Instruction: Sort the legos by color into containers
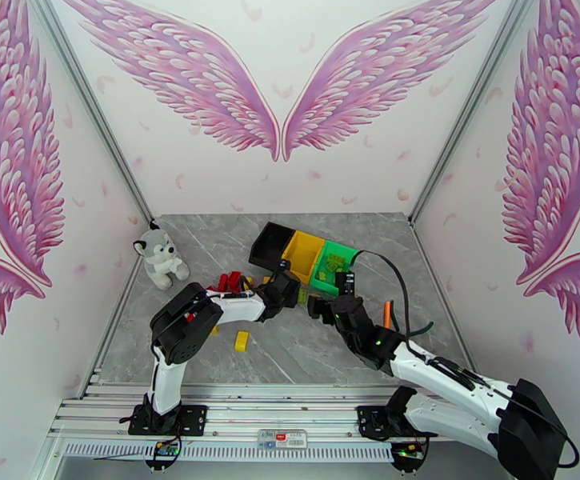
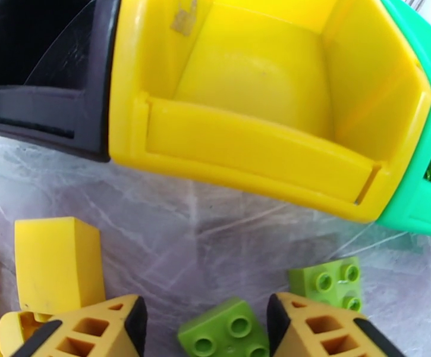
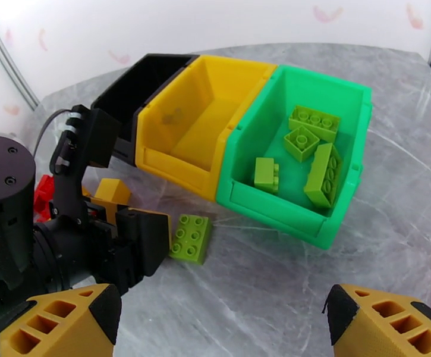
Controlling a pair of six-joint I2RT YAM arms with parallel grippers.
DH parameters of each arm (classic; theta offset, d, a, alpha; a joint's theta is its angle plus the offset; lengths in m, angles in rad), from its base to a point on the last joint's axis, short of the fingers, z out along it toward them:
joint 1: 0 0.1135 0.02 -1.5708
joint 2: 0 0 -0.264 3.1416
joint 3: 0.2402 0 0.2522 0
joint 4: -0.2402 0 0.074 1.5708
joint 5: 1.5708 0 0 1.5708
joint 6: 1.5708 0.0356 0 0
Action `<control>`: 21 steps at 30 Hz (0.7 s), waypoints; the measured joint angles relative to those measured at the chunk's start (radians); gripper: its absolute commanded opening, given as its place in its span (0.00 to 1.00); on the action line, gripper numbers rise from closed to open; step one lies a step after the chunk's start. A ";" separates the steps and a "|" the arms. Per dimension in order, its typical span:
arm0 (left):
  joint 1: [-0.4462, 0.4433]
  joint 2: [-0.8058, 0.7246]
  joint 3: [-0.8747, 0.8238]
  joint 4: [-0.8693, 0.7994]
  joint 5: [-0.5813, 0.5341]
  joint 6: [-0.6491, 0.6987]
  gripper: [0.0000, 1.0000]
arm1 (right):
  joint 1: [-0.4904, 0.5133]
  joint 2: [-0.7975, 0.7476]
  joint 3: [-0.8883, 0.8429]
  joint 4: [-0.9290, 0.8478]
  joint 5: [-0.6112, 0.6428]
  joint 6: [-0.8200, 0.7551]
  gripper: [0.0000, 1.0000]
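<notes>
Four green legos (image 3: 314,119) lie inside the green bin (image 3: 274,204).

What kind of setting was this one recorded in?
Probably a purpose-built robot recording booth, not a home or factory: white panel walls printed with pink feathered wings, a grey marble-patterned tabletop, and aluminium mounting rails along its near edge holding both arm bases.
</notes>
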 measured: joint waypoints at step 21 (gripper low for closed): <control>-0.001 -0.036 -0.074 -0.005 -0.019 0.032 0.43 | 0.000 -0.003 -0.021 -0.007 -0.026 0.036 0.99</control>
